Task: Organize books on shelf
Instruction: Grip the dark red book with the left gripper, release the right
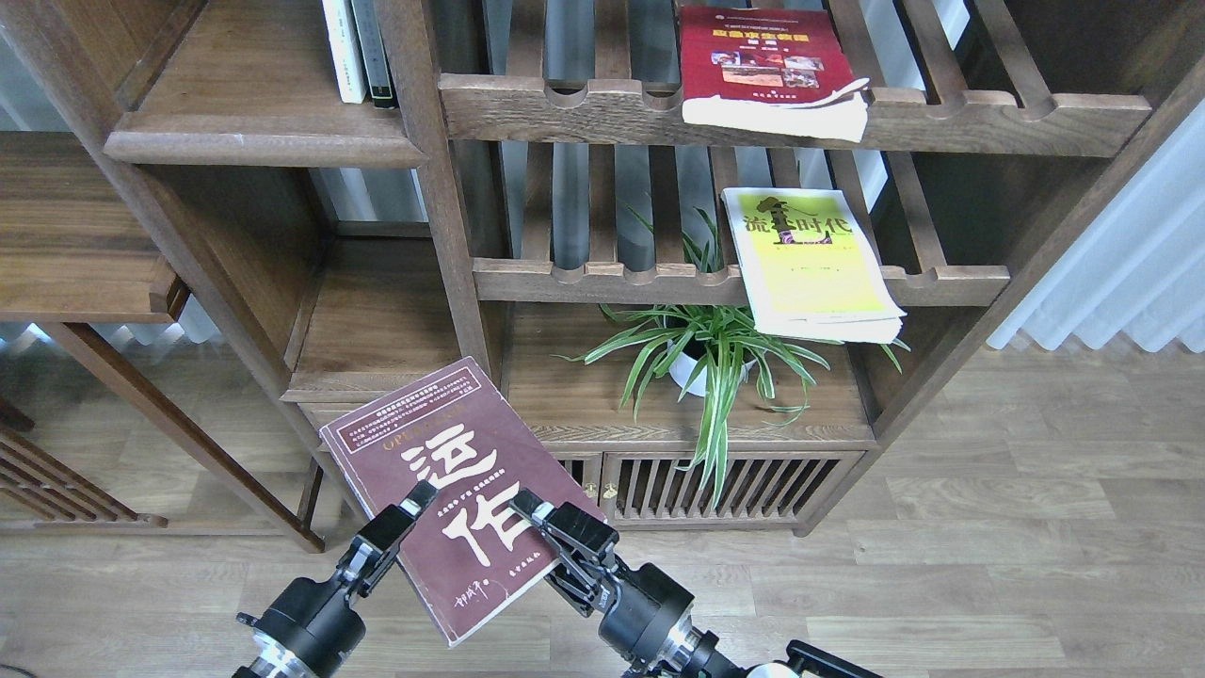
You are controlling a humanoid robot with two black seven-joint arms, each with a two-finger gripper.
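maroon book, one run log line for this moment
maroon book: held tilted before bookcase | left gripper: on left edge | right gripper: on right edge | solid shelf: not reached

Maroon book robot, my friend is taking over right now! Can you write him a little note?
Left pincer and right pincer: both touch the maroon book, held tilted in front of the bookcase; whether each is clamped shut is unclear.
Yellow-green book lies flat on the lower slatted rack, overhanging its front rail.
Red book lies flat on the upper slatted rack.
Solid shelf, upper left, holds two upright books.
Done: maroon book picked up.
Left: shelve all three.
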